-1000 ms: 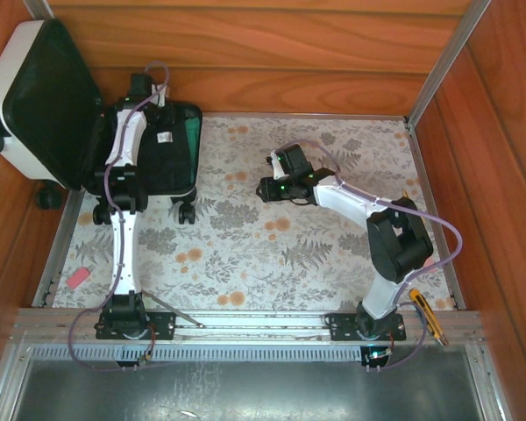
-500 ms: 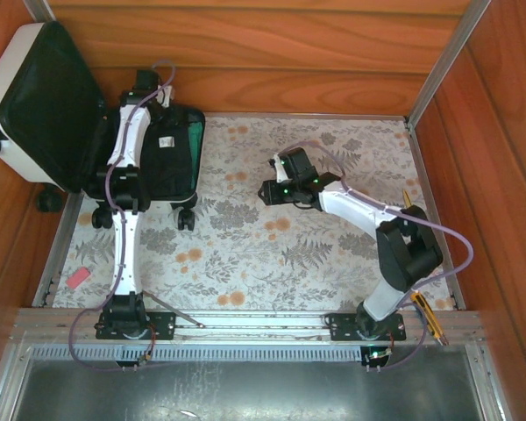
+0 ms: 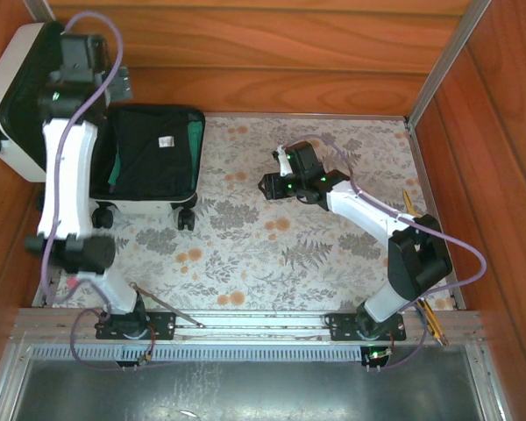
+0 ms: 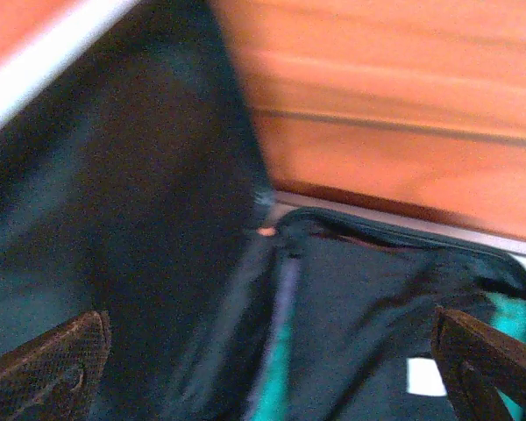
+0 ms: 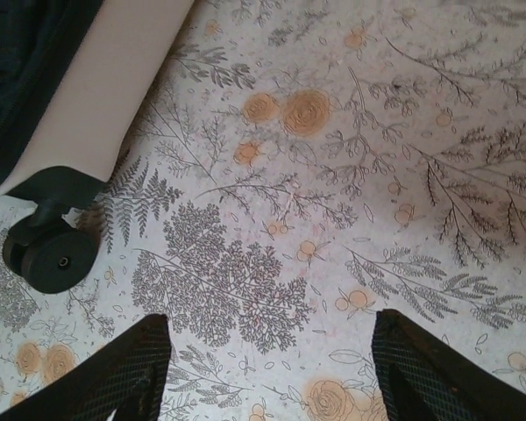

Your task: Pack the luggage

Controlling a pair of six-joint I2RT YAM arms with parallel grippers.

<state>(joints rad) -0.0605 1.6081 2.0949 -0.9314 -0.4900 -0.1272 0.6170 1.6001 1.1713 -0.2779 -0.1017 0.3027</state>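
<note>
Luggage (image 3: 153, 167) sits at the worktop's (image 3: 272, 263) far-left corner, lid (image 3: 22, 105) leaning on the wall, probably to stay open for loading; left hand (image 4: 267, 351) spread wide, empty above it; right hand (image 5: 270, 320) spread, empty, near a wheel (image 5: 51, 254).

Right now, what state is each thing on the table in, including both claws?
Suitcase: open, lid swung back on the left side.
Dark cloth: lying inside the suitcase's bottom half, white tag showing.
Left claw: open, empty, above the open suitcase.
Right claw: open, empty, over the flowered mat beside the suitcase.
</note>
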